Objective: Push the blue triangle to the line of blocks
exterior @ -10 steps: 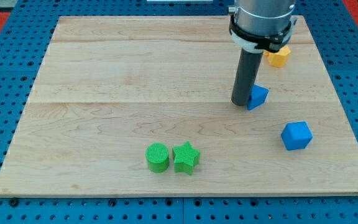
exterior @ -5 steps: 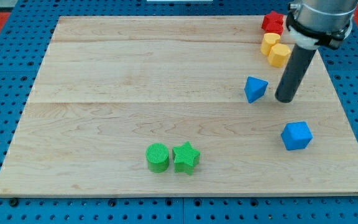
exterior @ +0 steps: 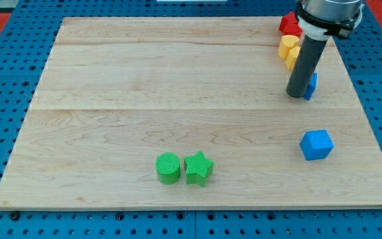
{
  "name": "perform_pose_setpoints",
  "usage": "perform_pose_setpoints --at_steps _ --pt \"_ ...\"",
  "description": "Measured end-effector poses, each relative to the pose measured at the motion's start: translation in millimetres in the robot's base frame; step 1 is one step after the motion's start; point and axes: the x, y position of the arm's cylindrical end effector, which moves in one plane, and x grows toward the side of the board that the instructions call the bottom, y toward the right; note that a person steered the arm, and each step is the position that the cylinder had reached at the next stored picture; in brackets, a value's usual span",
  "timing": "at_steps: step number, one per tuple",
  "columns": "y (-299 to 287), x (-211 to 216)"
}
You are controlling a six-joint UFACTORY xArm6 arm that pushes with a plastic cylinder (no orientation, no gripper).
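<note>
Rod tip against the blue triangle, just short of the block line

Nearest, a green cylinder point(exterior: 168, 167) and green star point(exterior: 198, 167) stand side by side; further up the surface point(exterior: 144, 79), a blue cube point(exterior: 316, 144). My tip point(exterior: 298, 95) — the tool is a bare rod, nothing to spread or pinch — touches the blue triangle point(exterior: 312, 86), mostly hidden behind it. Beyond lie yellow blocks point(exterior: 288, 49) and a red block point(exterior: 289, 23) — an off-centre push could spin the triangle aside or scatter the line

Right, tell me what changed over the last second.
The blue triangle slid toward the view's upper right, now just below the yellow blocks. My tip swung round it and sits on its left, largely hiding it. Blue cube, green cylinder and green star stayed put.
</note>
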Motion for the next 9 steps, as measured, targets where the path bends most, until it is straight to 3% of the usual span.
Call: perform_pose_setpoints --at_steps 3,5,6,8,9 --pt "1.5 65.7" --pt "18.6 -10.9" --pt "19.5 -22.8" --pt "48.4 14.6" --pt "76.1 9.2"
